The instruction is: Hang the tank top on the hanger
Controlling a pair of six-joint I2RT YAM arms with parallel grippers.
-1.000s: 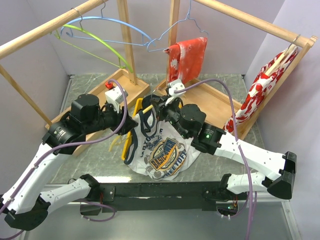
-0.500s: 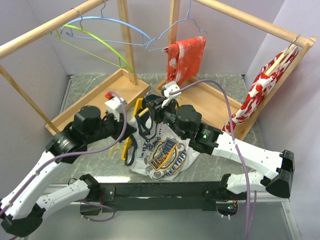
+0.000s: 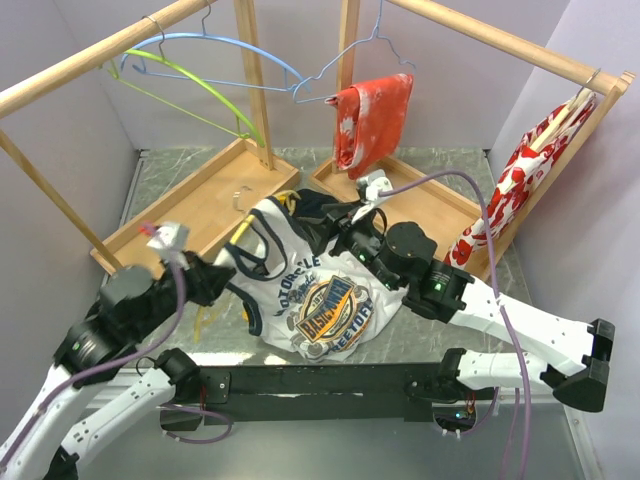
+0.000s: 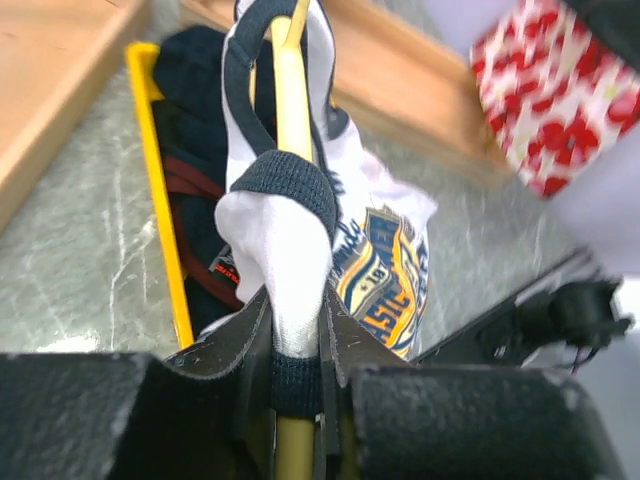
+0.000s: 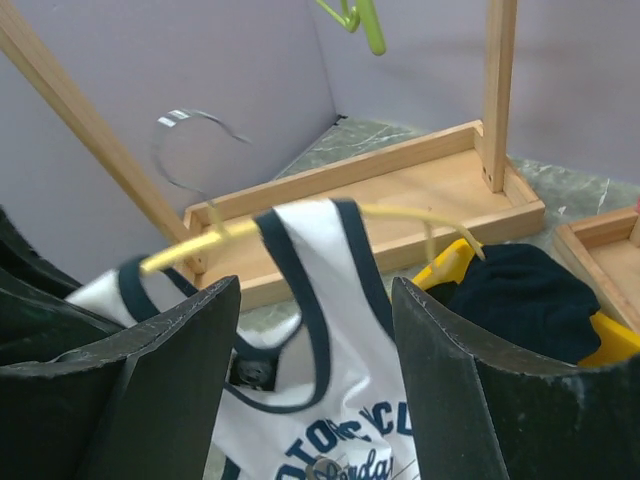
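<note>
**Right gripper lets go, left one keeps the hanger**

A second ago both arms were bunched over the middle of the table, the right one closed in the cloth. Now the right gripper (image 5: 312,290) stands wide apart with nothing between its fingers, and it has drawn back a little to the right. The left arm has pulled away toward the near left. The left gripper (image 4: 295,335) is pinched tight on the thin yellow plastic hanger (image 4: 291,110), with a fold of the white tank top with navy trim and a motorcycle print (image 3: 320,300) caught in alongside it.

To my eye that is a hand-over. One navy-edged strap now loops over the hanger's arm, so that shoulder looks seated, while the hanger's far end shows bare and the other shoulder is on too, at the near end.

The tank top lies mid-table, print up, hem toward the near edge. Its top is drawn up toward the far left along the hanger, with a dark pile of clothes (image 5: 520,290) just beyond it. It sits just ahead of and below the right gripper's open fingers — near, not touching.
</note>
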